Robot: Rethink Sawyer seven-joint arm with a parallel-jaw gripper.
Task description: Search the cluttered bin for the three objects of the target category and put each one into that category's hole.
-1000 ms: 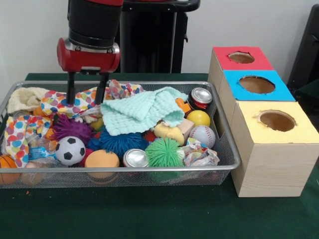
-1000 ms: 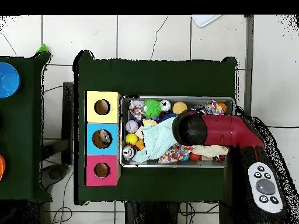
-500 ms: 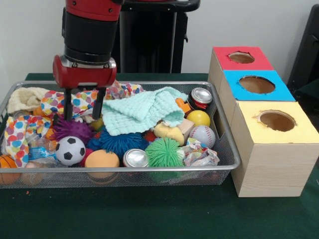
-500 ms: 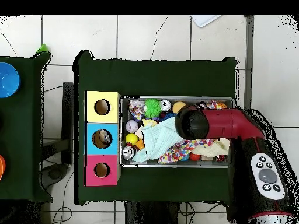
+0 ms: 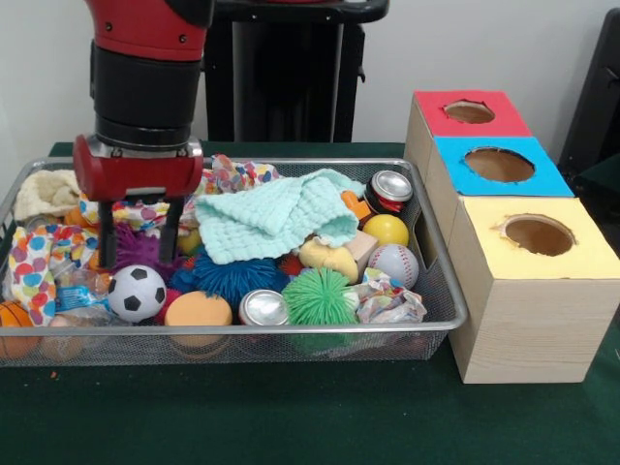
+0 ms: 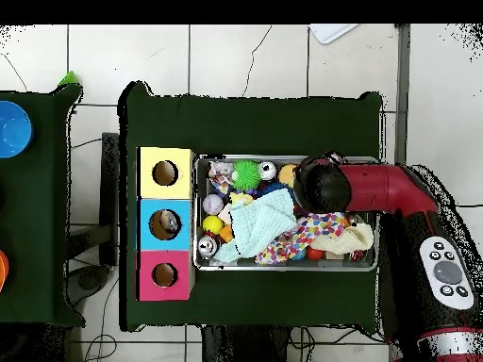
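I see a black-and-white soccer ball (image 5: 137, 292), a mint knitted cloth (image 5: 276, 217), and a dark green desk (image 5: 291, 417).

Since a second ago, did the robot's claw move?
Yes. In the front view the gripper slid left and lower, away from the mint cloth, down toward the purple spiky ball.

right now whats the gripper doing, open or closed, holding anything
Gripper: open, holding nothing, its two fingers above the purple spiky ball in the wire bin.
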